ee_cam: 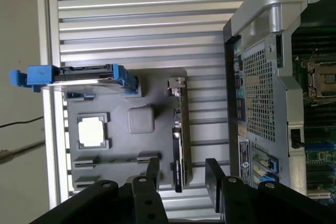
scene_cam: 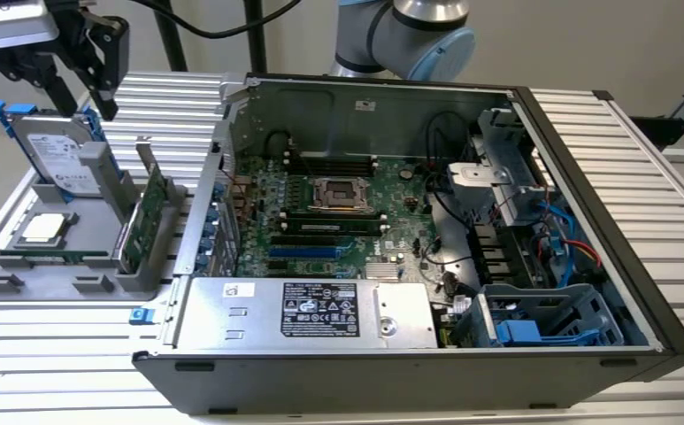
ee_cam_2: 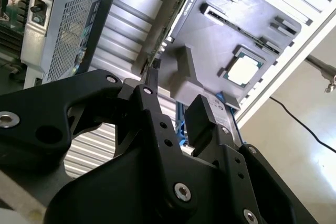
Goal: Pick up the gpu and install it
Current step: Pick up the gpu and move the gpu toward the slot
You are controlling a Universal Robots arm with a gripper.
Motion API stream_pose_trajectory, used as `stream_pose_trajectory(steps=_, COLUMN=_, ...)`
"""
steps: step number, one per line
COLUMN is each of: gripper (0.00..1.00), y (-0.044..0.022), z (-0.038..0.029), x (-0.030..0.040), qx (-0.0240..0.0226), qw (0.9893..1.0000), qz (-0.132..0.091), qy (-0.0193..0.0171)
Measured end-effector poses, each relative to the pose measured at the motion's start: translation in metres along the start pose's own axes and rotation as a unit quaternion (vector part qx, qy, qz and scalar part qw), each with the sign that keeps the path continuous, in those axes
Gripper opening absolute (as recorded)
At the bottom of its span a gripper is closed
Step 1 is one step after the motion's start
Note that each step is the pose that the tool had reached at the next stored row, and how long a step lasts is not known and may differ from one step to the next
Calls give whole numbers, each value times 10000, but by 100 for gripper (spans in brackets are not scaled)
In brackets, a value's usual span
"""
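Observation:
The gpu [scene_cam: 153,211] is a green card with a silver bracket at its far end. It stands on edge in a slot of the grey holder [scene_cam: 47,285] at the exterior view's left. In the first wrist view the gpu [ee_cam: 178,140] appears as a dark slim blade. In the second wrist view the gpu [ee_cam_2: 170,22] is a dark edge beyond the fingertips. My gripper [scene_cam: 90,108] hangs above the holder's far end, well above the card. The gripper [ee_cam: 182,172] is open and holds nothing, its jaws straddling the card's line from above. Both black fingers of the gripper [ee_cam_2: 173,100] show.
A silver hard drive [scene_cam: 58,155] with blue tabs stands in the holder beside the gpu, and a processor chip [scene_cam: 41,228] lies flat there. The open computer case [scene_cam: 578,221] sits at the exterior view's right, with motherboard slots [scene_cam: 312,251] exposed and a power supply [scene_cam: 306,310] in front.

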State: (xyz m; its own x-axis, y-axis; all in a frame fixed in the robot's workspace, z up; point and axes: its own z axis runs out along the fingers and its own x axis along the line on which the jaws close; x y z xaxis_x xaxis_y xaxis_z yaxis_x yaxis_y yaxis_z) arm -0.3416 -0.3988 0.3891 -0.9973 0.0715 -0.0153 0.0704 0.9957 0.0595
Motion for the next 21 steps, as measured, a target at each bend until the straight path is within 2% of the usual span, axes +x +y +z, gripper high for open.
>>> stream_pose_trajectory(steps=21, gripper=100, y=-3, z=56, x=-1, qx=0, qw=10000, qz=0, qy=2)
